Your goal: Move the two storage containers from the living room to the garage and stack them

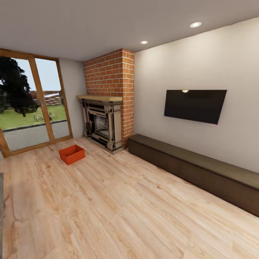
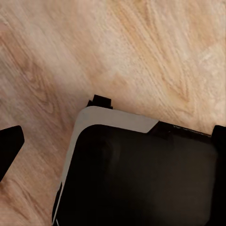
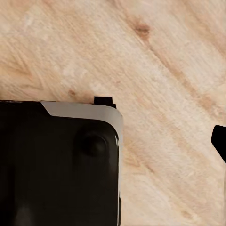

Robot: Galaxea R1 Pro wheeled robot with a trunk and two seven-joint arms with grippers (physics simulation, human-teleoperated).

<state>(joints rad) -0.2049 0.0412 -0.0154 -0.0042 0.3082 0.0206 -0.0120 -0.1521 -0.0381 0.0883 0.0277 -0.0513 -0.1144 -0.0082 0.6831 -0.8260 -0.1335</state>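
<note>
One of the storage containers (image 1: 72, 154), a red-orange lidless bin, sits on the living room's light wood-plank flooring (image 1: 118, 208) in front of the glass doors, left of the fireplace. It is far ahead of me. In the left wrist view my left gripper (image 2: 114, 141) is open, with dark fingertips (image 2: 9, 147) at both sides of the picture and nothing between them. It hangs over the plank flooring and my own black base (image 2: 141, 179). My right gripper (image 3: 113, 141) also looks open: one fingertip (image 3: 219, 141) shows far out to the side, above the plank flooring.
A beige-grey ornate fireplace (image 1: 102, 124) under a red brick chimney (image 1: 111, 73) stands at the back. A long dark brown chest (image 1: 201, 171) runs along the right wall under a wall-mounted TV (image 1: 194, 105). Wood-framed glass doors (image 1: 32, 104) are at the left.
</note>
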